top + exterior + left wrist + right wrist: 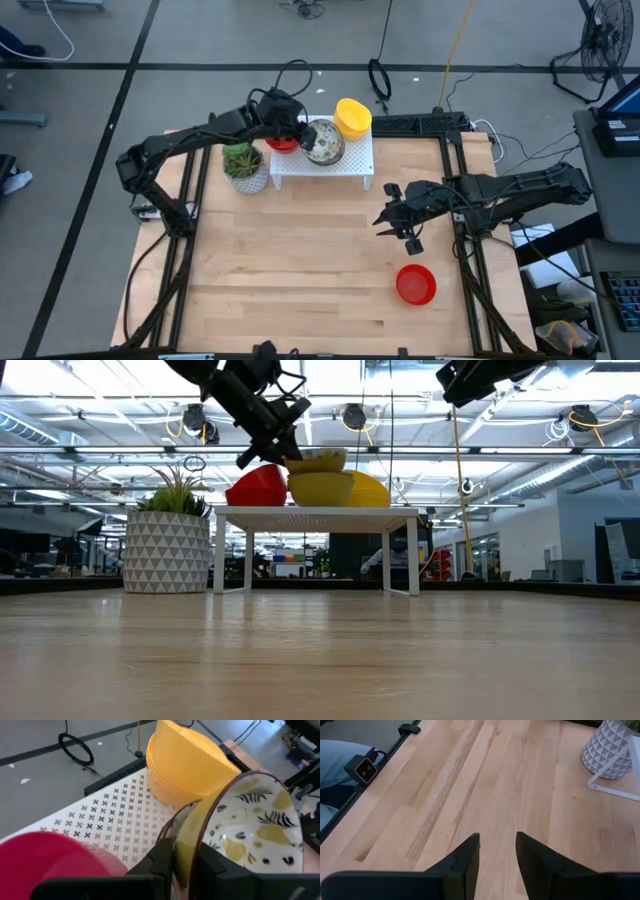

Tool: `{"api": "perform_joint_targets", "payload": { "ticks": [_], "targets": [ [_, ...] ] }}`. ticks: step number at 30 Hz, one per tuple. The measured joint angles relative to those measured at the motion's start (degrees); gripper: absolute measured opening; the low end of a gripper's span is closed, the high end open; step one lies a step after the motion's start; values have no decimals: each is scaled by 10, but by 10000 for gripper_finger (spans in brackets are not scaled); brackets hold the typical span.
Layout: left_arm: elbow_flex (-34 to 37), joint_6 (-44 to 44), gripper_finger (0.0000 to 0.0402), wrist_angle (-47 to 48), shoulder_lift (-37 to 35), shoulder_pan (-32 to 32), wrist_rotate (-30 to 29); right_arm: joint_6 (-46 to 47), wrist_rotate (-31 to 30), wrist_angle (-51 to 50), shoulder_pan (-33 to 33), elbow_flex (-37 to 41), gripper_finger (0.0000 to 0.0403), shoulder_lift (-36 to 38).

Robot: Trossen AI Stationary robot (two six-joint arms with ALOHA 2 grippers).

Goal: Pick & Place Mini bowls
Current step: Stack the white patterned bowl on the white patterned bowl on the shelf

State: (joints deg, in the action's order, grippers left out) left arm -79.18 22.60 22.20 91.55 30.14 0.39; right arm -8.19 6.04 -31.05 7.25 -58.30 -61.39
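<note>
Reaching over the rack point(350, 165), left end effector point(187, 860) pinches a patterned bowl's point(255, 827) rim.

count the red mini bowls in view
2 red mini bowls: one alone on the bare wooden table, one on the white perforated rack beside the patterned bowl. Stacking may hide more.

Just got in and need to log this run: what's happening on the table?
The left gripper is pinching the rim of a patterned bowl on the white rack, beside stacked yellow bowls and a red bowl. The right gripper hangs open over bare tabletop, near another red bowl already on the table.
</note>
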Motion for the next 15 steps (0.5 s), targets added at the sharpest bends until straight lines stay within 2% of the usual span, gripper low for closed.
{"api": "perform_joint_targets", "payload": {
  "ticks": [15],
  "targets": [
    [0,1,49,-25,28,-2,18,0,-2,4,0,0,114,0]
  ]
}}
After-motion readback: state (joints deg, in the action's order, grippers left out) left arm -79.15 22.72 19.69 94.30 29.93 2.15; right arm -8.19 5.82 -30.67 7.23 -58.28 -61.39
